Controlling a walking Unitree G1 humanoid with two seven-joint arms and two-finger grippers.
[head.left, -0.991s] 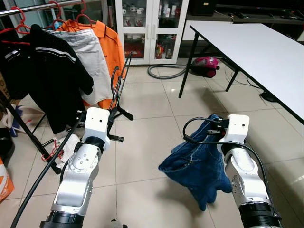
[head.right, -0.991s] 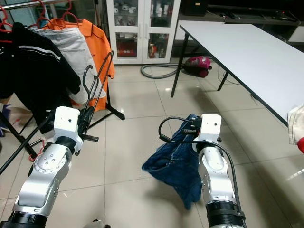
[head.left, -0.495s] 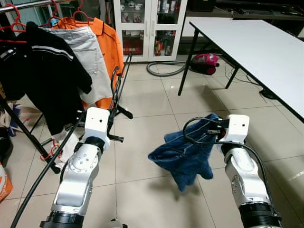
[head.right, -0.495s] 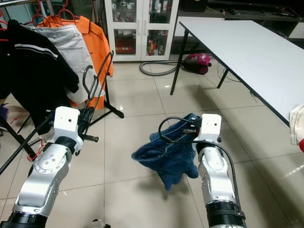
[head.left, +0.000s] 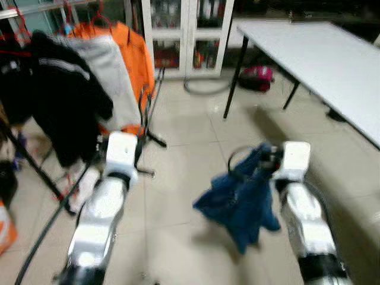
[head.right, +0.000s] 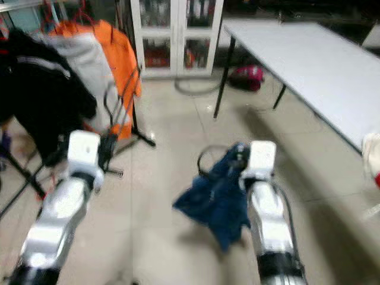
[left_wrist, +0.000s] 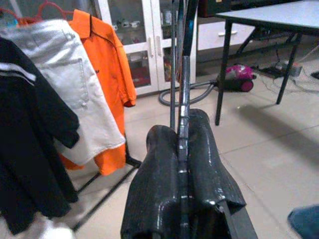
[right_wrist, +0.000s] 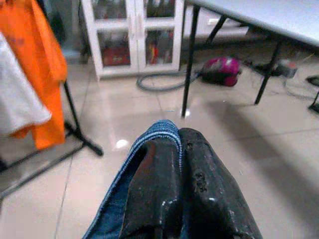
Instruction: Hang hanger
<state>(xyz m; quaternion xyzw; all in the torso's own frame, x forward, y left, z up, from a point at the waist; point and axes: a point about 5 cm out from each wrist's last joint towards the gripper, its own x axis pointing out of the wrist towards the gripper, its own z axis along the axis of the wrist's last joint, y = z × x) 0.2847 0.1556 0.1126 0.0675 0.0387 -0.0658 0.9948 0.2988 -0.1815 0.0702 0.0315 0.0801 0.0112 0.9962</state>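
Left wrist view: a black hanger is pinched between the closed fingers of the left gripper.

The hanger's thin dark wires are seen rising straight up from between the two black fingers, well short of the rack where clothes are hung. On that rack, at the robot's left, a black top, a pale grey garment and an orange shirt are seen side by side. In the right wrist view, the right gripper is shown clamped on a fold of a blue denim garment, which is held hanging above the tiled floor. A white table is set at the right, with a pink vacuum cleaner beneath it and a glass-fronted cabinet behind. Both eye views are blurred.
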